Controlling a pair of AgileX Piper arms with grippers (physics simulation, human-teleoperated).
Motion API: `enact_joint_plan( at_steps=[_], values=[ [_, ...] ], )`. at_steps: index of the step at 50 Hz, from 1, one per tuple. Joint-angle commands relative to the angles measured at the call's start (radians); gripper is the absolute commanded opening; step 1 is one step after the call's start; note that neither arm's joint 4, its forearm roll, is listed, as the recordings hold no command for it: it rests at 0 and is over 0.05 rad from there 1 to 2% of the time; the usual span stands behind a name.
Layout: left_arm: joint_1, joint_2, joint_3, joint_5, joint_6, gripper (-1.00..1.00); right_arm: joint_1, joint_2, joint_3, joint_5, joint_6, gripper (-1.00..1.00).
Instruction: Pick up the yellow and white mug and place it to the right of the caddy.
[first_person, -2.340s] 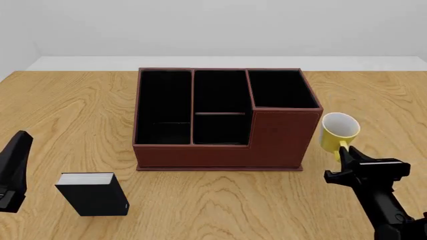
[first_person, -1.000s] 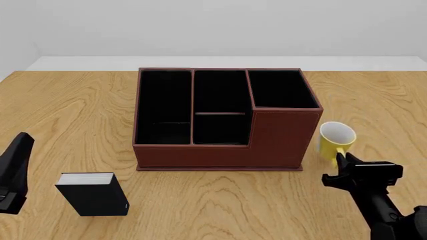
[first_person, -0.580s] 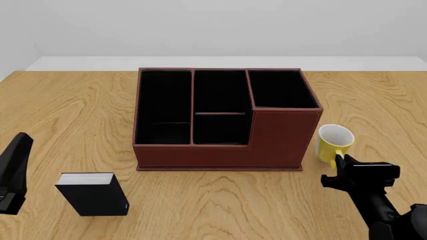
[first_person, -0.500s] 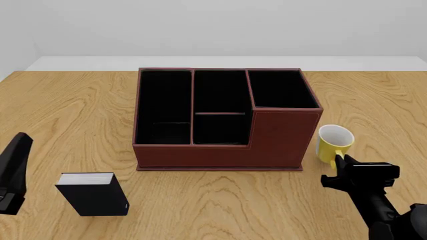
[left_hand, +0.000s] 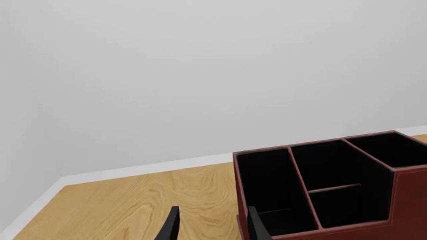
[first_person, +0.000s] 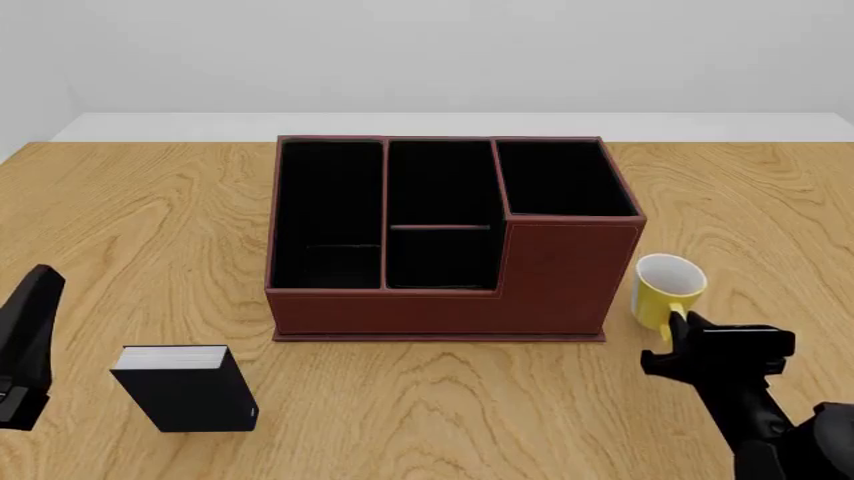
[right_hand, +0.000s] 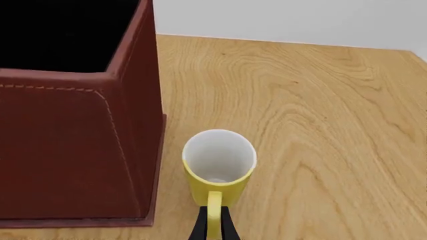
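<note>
The yellow and white mug (first_person: 663, 288) stands upright just right of the caddy (first_person: 441, 312), low over or on the wood; which one I cannot tell. Its handle points toward the near edge. My right gripper (first_person: 681, 328) is shut on that handle. In the right wrist view the two fingers pinch the handle of the mug (right_hand: 218, 167) at my right gripper (right_hand: 213, 227), with the caddy (right_hand: 67, 150) wall close beside it. My left gripper (first_person: 40, 292) hangs at the near left, away from both. The left wrist view shows my left gripper (left_hand: 213, 231) open and holding nothing, with the caddy (left_hand: 408, 196) ahead.
A small black book-like box (first_person: 187, 388) stands near the front left, close to my left arm. The table (first_person: 160, 210) ends at a white wall behind the caddy. Bare wood lies right of the mug up to the table's right edge.
The right gripper has carried the mug lower and a little to the left, closer to the caddy's right wall. The left arm has stayed where it was.
</note>
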Motion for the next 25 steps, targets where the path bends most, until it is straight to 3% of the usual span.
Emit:
enact_joint_plan(
  at_steps=[1,25],
  values=[
    [0.001,0.0,0.0,0.001,0.0,1.0,0.0,0.026,-0.011,0.0,0.012,-1.0],
    [0.001,0.004,0.012,-0.01,0.0,1.0,0.005,0.044,-0.014,0.0,0.013,-1.0]
  ],
)
